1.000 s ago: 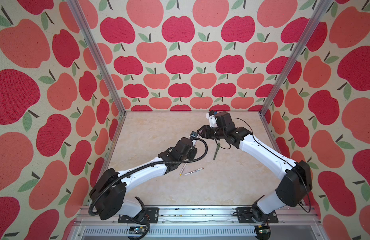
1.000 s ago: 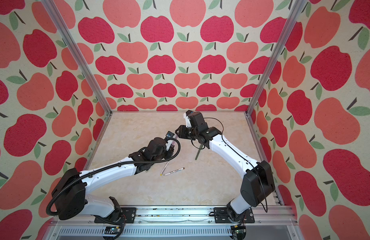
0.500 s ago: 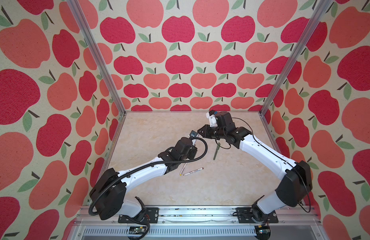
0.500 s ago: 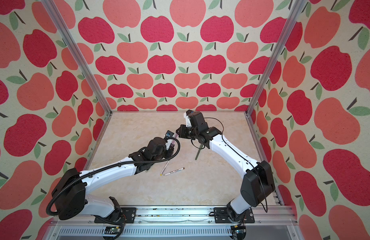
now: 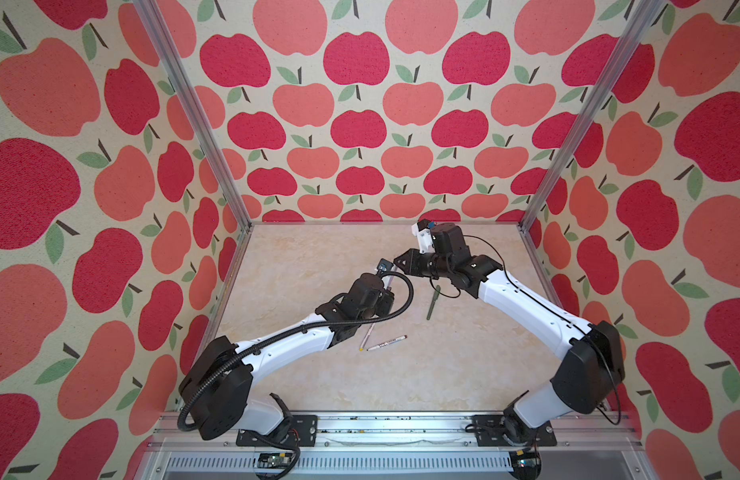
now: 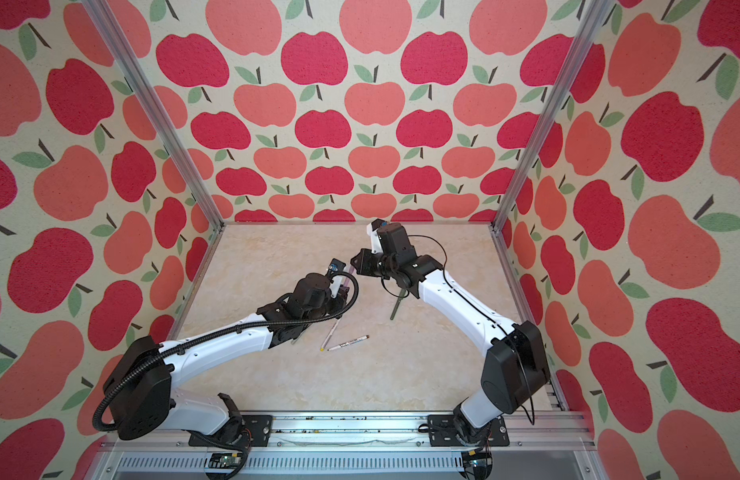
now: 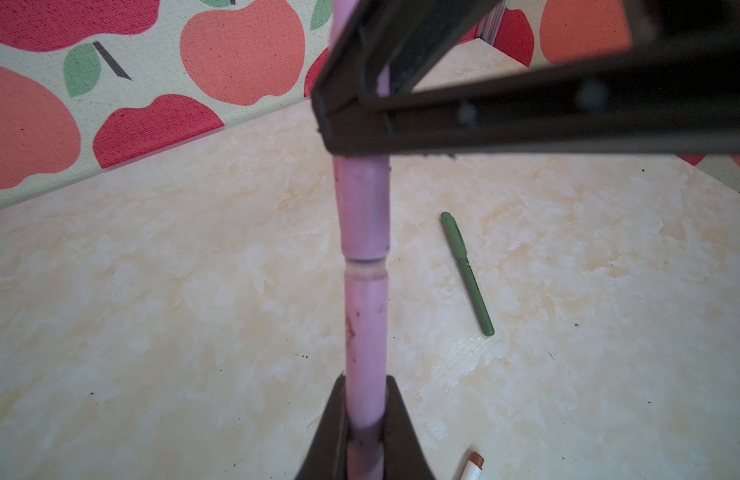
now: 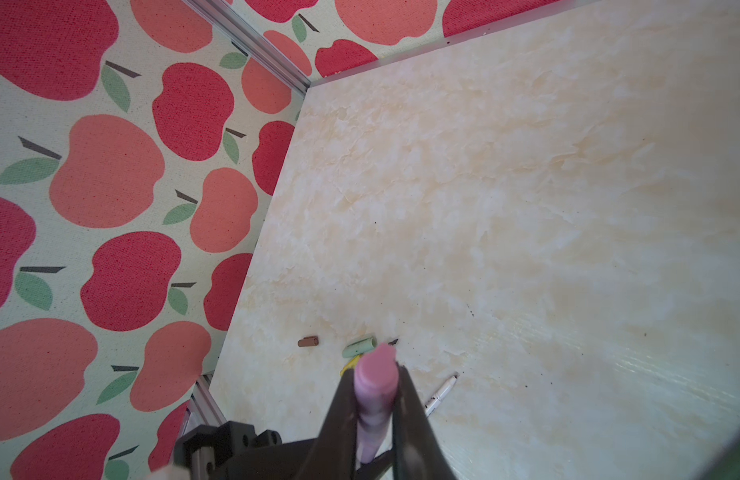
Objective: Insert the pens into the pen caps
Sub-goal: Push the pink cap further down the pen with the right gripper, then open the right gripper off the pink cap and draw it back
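My left gripper (image 7: 365,386) is shut on the lower barrel of a lilac-pink pen (image 7: 366,328), held above the table. A pink pen cap (image 7: 363,203) sits over the pen's far end, with a pale ring between its rim and the barrel. My right gripper (image 8: 376,374) is shut on that pink cap (image 8: 376,368). In both top views the two grippers meet mid-table, left (image 5: 389,286) and right (image 5: 398,262). A dark green pen (image 5: 432,302) and two white pens (image 5: 387,343) lie on the table. Brown (image 8: 308,341), light green (image 8: 360,347) and yellow (image 8: 349,365) caps lie loose.
The marbled table (image 5: 443,374) is walled by apple-print panels on three sides, with metal posts (image 5: 584,112) at the back corners. The left forearm (image 5: 285,345) crosses the front left and the right forearm (image 5: 526,303) crosses the right side.
My right jaws have closed tighter on the pink cap. Both arms have stayed almost where they were.
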Tool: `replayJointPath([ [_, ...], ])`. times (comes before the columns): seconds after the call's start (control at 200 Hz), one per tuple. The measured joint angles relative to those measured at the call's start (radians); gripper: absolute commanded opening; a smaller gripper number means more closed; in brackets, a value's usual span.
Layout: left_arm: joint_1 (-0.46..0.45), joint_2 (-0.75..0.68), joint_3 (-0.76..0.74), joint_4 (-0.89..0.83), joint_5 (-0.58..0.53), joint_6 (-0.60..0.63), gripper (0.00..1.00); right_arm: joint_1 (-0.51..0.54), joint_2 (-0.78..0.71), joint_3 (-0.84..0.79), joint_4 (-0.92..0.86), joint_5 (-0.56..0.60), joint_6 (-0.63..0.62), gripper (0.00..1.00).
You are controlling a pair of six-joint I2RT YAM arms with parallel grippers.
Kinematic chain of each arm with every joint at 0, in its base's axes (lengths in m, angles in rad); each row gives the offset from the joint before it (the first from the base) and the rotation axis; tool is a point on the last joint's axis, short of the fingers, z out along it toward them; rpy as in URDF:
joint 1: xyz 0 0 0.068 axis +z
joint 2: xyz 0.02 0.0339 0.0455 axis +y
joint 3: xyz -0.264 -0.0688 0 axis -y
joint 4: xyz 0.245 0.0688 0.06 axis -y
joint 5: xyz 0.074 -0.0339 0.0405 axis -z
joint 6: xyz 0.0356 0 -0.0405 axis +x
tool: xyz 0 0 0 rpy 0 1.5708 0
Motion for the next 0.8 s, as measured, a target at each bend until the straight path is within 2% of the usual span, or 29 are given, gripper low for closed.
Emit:
replayJointPath([
  [0.465,0.035,0.000,0.002,-0.002,0.061,-0.024,0.00,-0.004,-0.003,-0.061,0.101,-0.024,0.037,0.10],
  [0.8,0.070,0.018,0.061,-0.037,0.109,-0.001,0.00,-0.016,-0.010,-0.092,0.194,-0.028,0.064,0.10],
])
